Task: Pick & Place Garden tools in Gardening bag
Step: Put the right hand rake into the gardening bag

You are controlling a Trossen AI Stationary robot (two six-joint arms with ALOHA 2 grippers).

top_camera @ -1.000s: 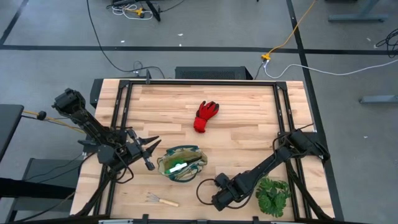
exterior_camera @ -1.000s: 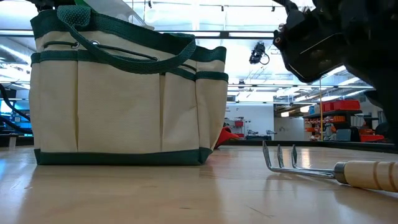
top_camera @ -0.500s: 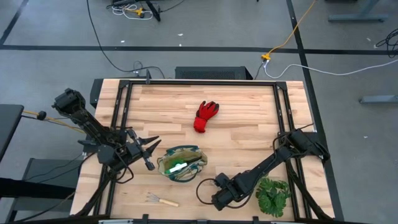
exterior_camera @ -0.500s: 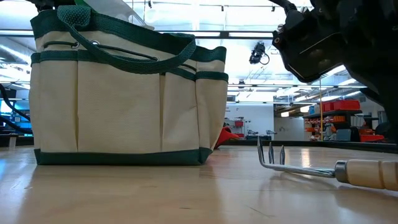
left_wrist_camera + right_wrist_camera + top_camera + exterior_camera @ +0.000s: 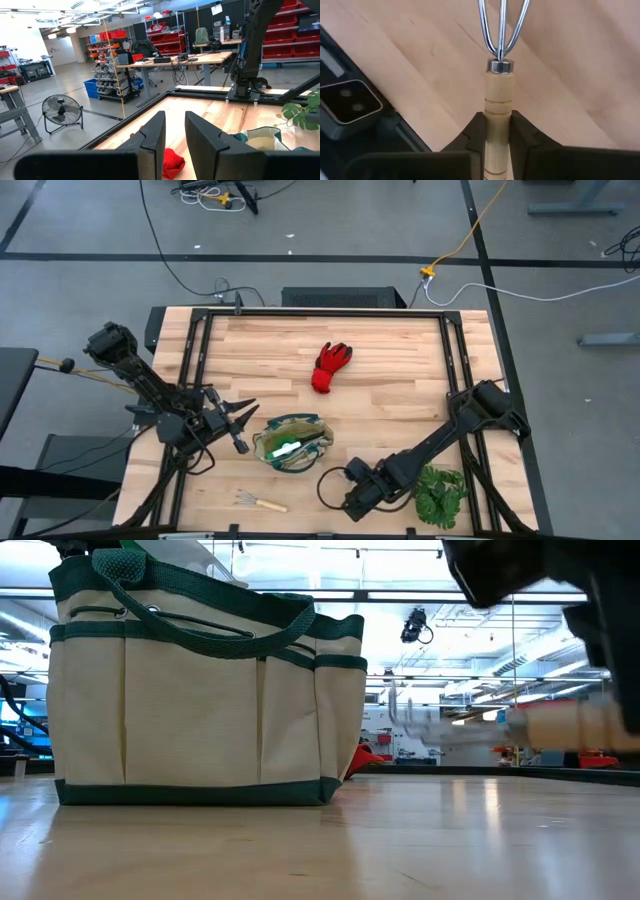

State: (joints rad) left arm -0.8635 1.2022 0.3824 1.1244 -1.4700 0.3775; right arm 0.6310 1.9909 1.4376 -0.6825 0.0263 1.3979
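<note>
My right gripper is near the table's front edge, shut on a wooden-handled rake lifted above the table. The cream and green bag stands at front centre and also shows in the low view. A green spray bottle lies inside it. A second rake lies flat at the front left. The red glove lies flat farther back. My left gripper is open and empty, left of the bag. The pruning shears are not in view. My right gripper pinches the rake's wooden handle between its two fingers, a little behind the metal collar. The fingers lie along the handle, and the tines stick out ahead of them. The rake is lifted clear of the table, roughly level.
A leafy green plant sits at the front right corner, beside my right arm. A small black camera stands on the table's front edge close to the held rake. Black rails frame the tabletop.
My right gripper has gone up with the rake. A second ago the rake lay on the table with its tines up. It was then lifted, and now it hangs clear above the wood, blurred by the motion.
</note>
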